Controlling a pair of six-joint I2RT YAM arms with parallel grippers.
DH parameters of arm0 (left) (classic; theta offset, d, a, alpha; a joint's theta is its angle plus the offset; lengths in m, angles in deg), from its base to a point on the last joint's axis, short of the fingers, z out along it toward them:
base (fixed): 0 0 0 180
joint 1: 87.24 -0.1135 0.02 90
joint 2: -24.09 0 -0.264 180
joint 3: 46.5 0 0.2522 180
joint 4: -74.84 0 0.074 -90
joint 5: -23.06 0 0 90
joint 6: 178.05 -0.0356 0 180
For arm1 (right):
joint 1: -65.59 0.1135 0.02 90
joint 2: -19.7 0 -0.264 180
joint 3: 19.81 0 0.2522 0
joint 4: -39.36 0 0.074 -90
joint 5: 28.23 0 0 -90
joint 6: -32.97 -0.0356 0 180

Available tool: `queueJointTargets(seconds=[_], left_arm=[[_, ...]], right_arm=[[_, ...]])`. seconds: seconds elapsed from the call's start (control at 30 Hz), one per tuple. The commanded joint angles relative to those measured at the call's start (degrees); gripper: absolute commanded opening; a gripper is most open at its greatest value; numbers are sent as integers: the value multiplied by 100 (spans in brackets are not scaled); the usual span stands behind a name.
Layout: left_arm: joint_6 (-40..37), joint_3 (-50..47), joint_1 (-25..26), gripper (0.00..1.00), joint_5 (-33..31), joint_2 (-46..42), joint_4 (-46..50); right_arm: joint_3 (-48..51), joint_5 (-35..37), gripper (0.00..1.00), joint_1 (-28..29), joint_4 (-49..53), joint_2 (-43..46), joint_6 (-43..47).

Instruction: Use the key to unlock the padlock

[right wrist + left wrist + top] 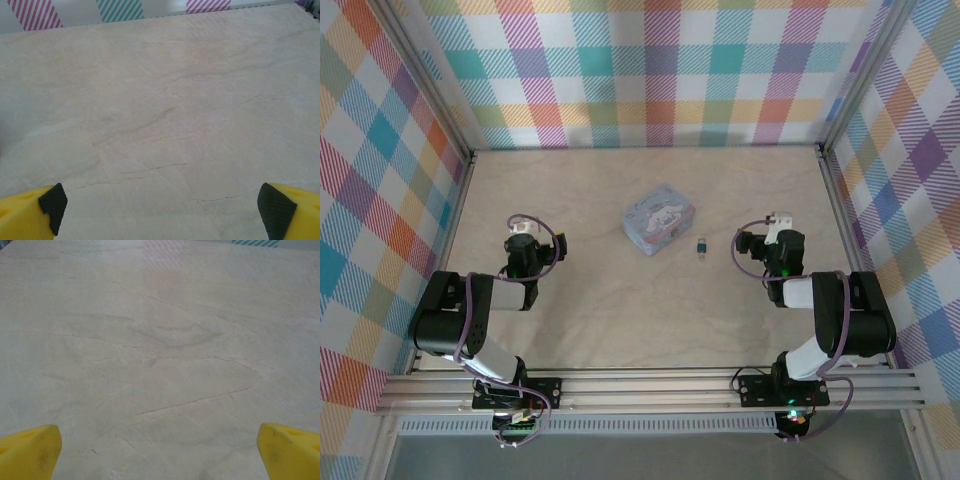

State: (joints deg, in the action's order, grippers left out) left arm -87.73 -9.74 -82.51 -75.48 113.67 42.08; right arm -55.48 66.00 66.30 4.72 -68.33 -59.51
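Just beside padlock (661,219), key (702,247), nearer right fingers (22,216)

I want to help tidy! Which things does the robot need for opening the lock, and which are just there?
Needed: the padlock, the key, the left gripper and the right gripper, both open.
Just there: the table, the checked walls, the metal rail.
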Motion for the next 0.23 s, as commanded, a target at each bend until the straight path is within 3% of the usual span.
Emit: queueJointTargets(seconds=[0.0,0.2], left_arm=[[-102,81,-69,100,38,-2,-21],[-103,86,-61,100,44,-2,-16]], right_arm=[[-97,-108,100,-2,-50,5,72],[-121,-214,100,-4,-1,5,124]])
